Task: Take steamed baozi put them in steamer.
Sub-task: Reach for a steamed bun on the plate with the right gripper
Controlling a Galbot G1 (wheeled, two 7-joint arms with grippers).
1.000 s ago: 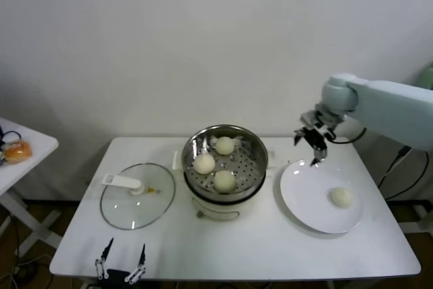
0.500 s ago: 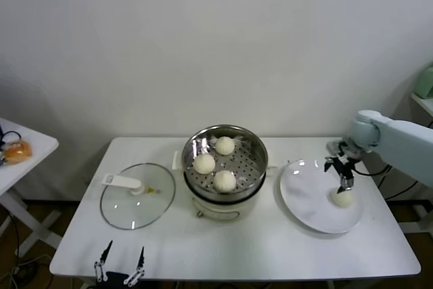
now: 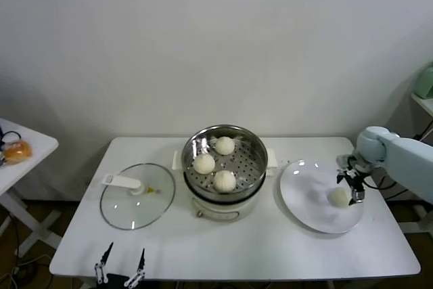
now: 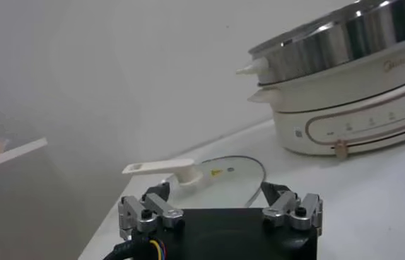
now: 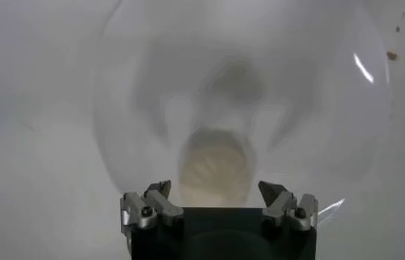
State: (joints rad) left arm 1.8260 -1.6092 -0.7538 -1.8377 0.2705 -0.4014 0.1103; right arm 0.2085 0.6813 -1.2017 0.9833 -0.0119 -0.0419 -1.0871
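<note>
Right gripper (image 3: pixel 354 188): you had it poised just above the white plate (image 3: pixel 304 201), its two fingers spread wide and gripping nothing. In the right wrist view the gripper (image 5: pixel 218 201) looked straight down, with the last bun (image 5: pixel 216 167) lying on the plate (image 5: pixel 315 106) below the gap between its jaws.

Last bun (image 3: pixel 339 196): it lay on the plate just beside your right gripper, on the side toward the steamer, not yet grasped.

Steamer (image 3: pixel 254 147): it stood well off to the left of your right gripper, lid off. Three buns sat on its perforated floor: one at the back (image 3: pixel 224 145), one to the left (image 3: pixel 203 163), one at the front (image 3: pixel 224 180).

Glass lid (image 3: pixel 137 195): it lay flat on the table (image 3: pixel 270 248) to the left of the steamer, its white handle (image 3: pixel 122 181) on top.

Left gripper (image 3: pixel 120 264): you had it parked at the near table edge, fingers apart and empty. Its wrist view showed the gripper (image 4: pixel 220 203) with the lid (image 4: pixel 223 173) just ahead and the steamer (image 4: pixel 343 53) farther off.

Side table (image 3: pixel 30 150): far to the left, with an orange-brown bun (image 3: pixel 17 150) on it.
</note>
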